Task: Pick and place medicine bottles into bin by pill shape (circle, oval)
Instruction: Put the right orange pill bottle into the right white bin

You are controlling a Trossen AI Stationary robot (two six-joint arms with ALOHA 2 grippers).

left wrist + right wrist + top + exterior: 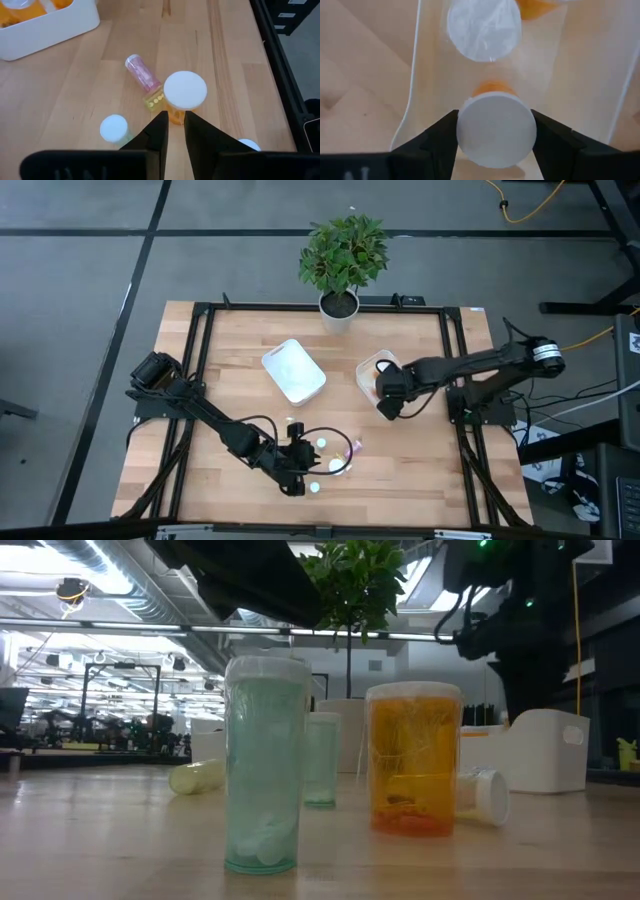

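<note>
Light wooden table [250, 340] with a black metal frame under both my arms. A potted green plant in a white pot [342, 265] stands at the far edge, mid-table.

Two white plastic bins sit near the centre. The left bin [293, 370] lies tilted, nothing visible inside it from above. The right bin [370, 367] is partly covered by my right arm; its pale wall [412, 75] shows in the right wrist view, with orange bottles inside.

My right gripper [495, 131] hangs over the right bin. Jaws stand part-way apart, one dark finger against each side of the round white cap of an orange medicine bottle [496, 127]. That bottle is inside the bin walls, with another white-capped orange bottle [484, 27] just beyond it.

My left gripper [172, 131] hovers at the near side of the table, above the loose bottles. Jaws narrowed to a slim slit, nothing between them.

Loose bottles near the left gripper:
- upright orange bottle with white cap [184, 95], just ahead of the fingertips
- purple bottle [141, 74] lying on its side, touching a yellow-green bottle [154, 100]
- upright pale teal bottle [114, 129], white cap, below the fingers

Low view: tall pale teal bottle [265, 765] nearest, white pills at its bottom; orange bottle [414, 760] next to it.
</note>
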